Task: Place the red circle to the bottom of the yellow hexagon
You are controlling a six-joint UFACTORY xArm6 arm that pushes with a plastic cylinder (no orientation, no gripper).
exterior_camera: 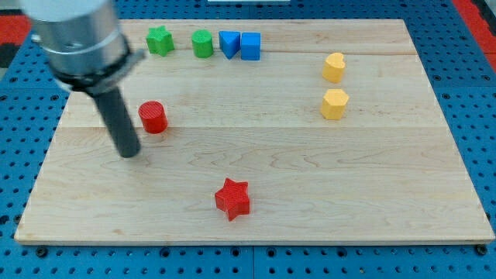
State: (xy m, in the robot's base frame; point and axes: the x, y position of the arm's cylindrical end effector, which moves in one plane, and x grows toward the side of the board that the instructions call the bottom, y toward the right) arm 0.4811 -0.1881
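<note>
My tip (129, 153), a bare rod with nothing to clamp, sits just left of and below the red circle (153, 117), seemingly not touching. The approach is in hand; next, push it rightward to beneath the yellow hexagon (335, 104).

My tip (129, 153) sits just left of and slightly below the red circle (153, 117), not touching. The yellow hexagon (334, 103) lies well apart, toward the view's right.
</note>
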